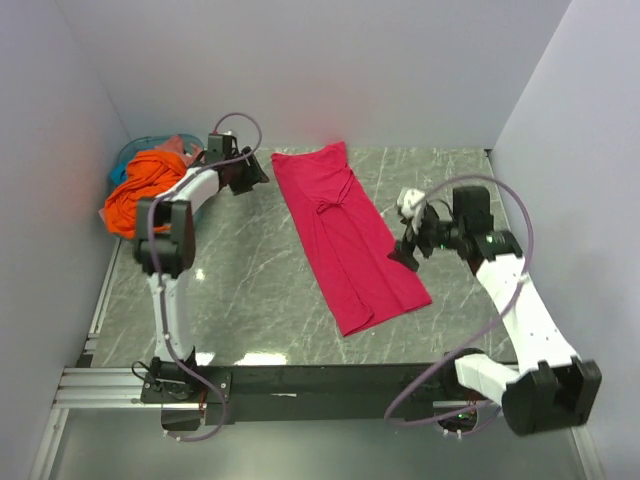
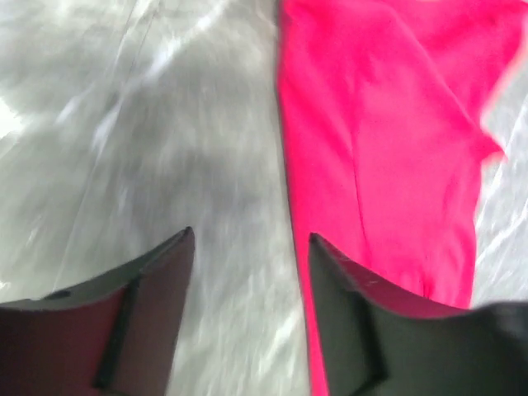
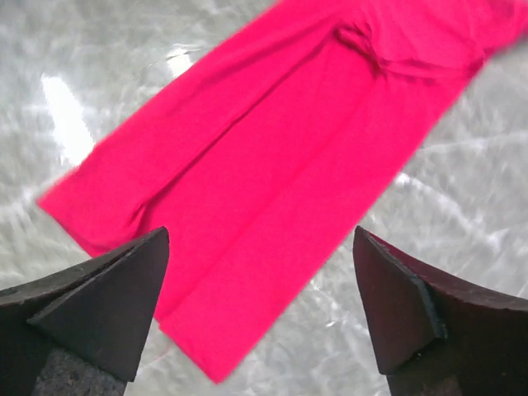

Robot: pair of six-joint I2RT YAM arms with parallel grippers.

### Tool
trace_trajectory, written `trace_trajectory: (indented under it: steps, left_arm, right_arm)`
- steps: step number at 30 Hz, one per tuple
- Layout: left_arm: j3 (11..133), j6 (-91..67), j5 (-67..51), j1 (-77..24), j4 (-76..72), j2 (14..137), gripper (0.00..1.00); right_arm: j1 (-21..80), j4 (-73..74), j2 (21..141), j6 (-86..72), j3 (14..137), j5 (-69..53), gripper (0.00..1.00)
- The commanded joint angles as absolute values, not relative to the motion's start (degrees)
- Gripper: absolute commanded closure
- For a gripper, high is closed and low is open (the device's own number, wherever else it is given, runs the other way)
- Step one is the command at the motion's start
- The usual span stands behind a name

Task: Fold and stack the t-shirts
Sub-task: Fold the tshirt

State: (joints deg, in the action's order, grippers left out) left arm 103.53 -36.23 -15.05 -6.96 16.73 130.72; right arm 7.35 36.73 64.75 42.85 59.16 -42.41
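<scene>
Right gripper: jaws wide apart and holding nothing. It hovers just beside the shirt's right edge, aimed at the near end, likely placed to take the hem for a crosswise fold.
Crimson-pink soft cloth t-shirt: lies flat on the grey marbled table as a long narrow strip running from far centre to near right. Both sides look folded inward, with 1 small bunched pucker toward the far half.
Left gripper: open and empty, above bare table just beside the strip's far left edge — moving fast past the collar end.
Bright orange crumpled t-shirt: draped over the rim of the round teal plastic basket at the far left.
Paler salmon-pink t-shirt: only a crumpled bit shows, beyond the orange one.
Progress: 1 shirt partly folded, at least 2 not yet begun — my judgement.
</scene>
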Motion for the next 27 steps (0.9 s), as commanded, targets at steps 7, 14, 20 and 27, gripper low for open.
trace_trajectory:
  steps: [7, 14, 20, 27]
  left_arm:
    - [66.7, -18.6, -10.3, -14.0, -3.1, 83.8, 0.01]
    - [57.2, -11.2, -15.0, -29.4, 5.6, 72.3, 0.0]
    - [43.0, -0.6, -8.3, -47.2, 1.2, 65.1, 0.03]
    - [41.7, 1.5, -1.0, -63.2, -2.7, 73.4, 0.2]
  right_arm:
    - [1.5, 47.7, 61.3, 82.8, 52.0, -58.7, 0.0]
    - [-1.8, 59.9, 67.1, 94.7, 57.5, -55.8, 0.01]
    - [-5.3, 74.3, 75.6, 106.4, 62.8, -56.0, 0.03]
    - [-9.8, 72.5, 79.1, 116.1, 59.5, -53.6, 0.01]
